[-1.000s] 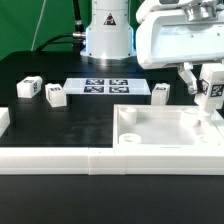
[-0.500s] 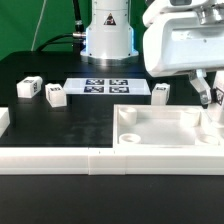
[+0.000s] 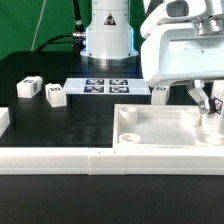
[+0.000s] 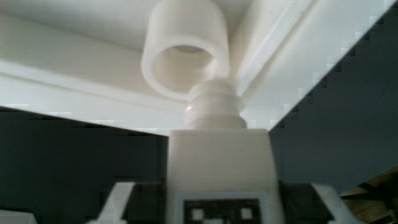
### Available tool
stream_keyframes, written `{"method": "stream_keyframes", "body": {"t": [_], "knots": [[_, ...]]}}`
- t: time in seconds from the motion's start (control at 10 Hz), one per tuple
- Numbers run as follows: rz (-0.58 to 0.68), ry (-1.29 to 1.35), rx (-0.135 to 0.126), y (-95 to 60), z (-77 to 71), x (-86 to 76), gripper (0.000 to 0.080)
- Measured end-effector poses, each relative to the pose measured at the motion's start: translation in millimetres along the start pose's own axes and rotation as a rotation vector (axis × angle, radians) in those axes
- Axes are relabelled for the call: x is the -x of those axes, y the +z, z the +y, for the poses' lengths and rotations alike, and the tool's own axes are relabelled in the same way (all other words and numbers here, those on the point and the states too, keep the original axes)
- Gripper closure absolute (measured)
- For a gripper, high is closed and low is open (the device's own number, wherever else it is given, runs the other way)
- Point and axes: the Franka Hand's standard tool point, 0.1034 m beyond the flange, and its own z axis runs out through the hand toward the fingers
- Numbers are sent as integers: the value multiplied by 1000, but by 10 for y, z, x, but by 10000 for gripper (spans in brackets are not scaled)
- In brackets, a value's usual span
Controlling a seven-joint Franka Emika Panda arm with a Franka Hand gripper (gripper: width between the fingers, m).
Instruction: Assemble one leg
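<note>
The black table (image 3: pixel 70 125) fills the exterior view, with bare room at its middle and left, between the tray and the loose legs; a long white rail (image 3: pixel 60 160) closes the near edge at the bottom of the frame; the white arm (image 3: pixel 185 45) hangs large over the exterior view's upper right, crowding the tray's far right corner; the white tray (image 3: pixel 165 130) sits at the lower right, with raised walls and round corner holes; the marker board (image 3: pixel 108 87) lies flat at centre, carrying black-and-white square tags too small to read; two spare legs (image 3: pixel 28 89) stand near the exterior view's left edge, well apart from the tray, and another tagged leg (image 3: pixel 160 93) shows just beside the arm; the gripper (image 3: pixel 211 108) has its jaws closed on the leg (image 4: pixel 222 165), tag facing the wrist camera, its ridged peg (image 4: pixel 212 100) at the rim of the tray's hole (image 4: pixel 183 62).
</note>
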Motion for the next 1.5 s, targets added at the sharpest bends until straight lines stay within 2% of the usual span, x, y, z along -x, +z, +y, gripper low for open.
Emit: {"method": "stream_keyframes", "body": {"t": [0.3,0.8,1.3,1.5], "knots": [[1,11,5,-45,35,-19,512],[-8,21,10,-54,48,113,512],[-24,22,7,14,26,241,512],[-9,25,10,26,4,230,512]]}}
